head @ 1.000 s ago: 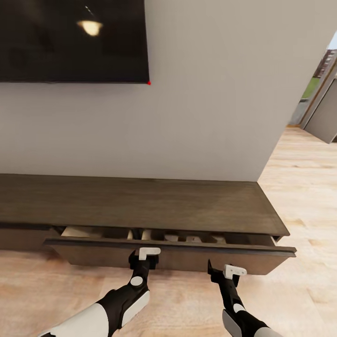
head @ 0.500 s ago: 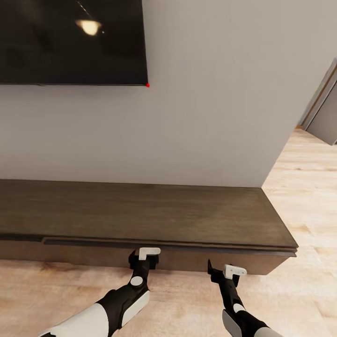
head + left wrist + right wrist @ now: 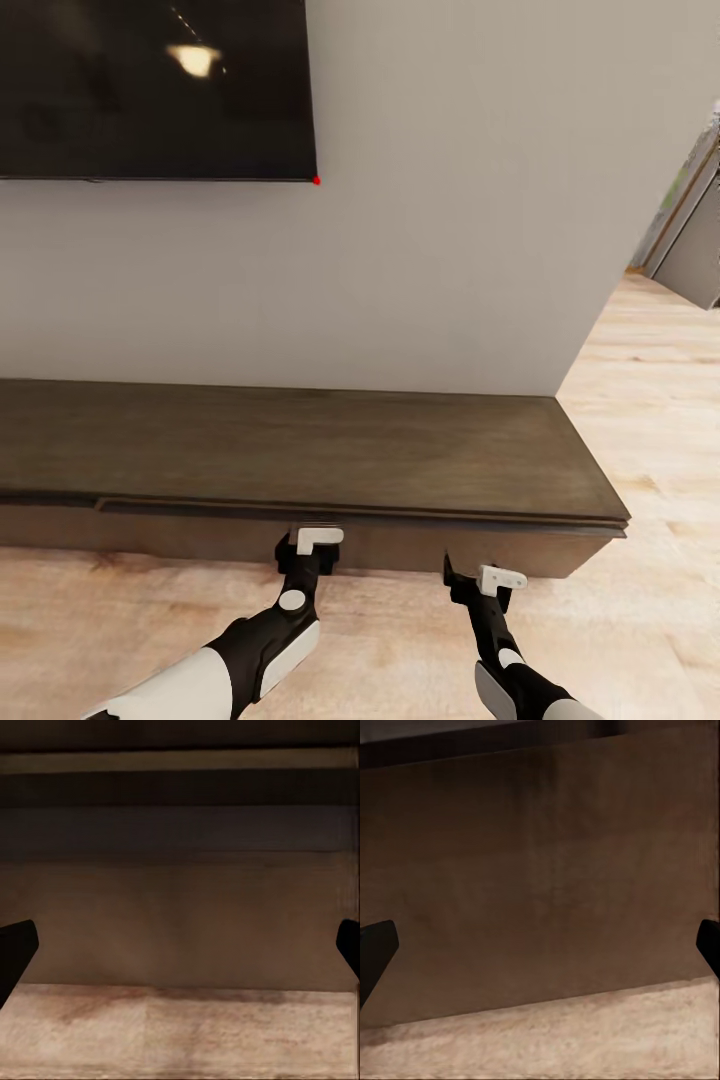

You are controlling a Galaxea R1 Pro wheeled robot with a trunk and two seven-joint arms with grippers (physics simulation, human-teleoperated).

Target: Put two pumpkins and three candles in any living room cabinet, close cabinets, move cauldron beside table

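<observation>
The long, low dark brown wood cabinet (image 3: 300, 450) runs left to right along the pale wall, its drawer front flush and shut. Both the left hand (image 3: 305, 548) and right hand (image 3: 478, 580) hang just before it with fingers spread apart, holding nothing.

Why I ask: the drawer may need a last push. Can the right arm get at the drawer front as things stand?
Probably yes: the right gripper, open and empty, points at the drawer front with bare floor between.

The cabinet (image 3: 300, 450) runs off my head view's left edge; its shut drawer front (image 3: 330, 545) hides whatever's inside.
</observation>
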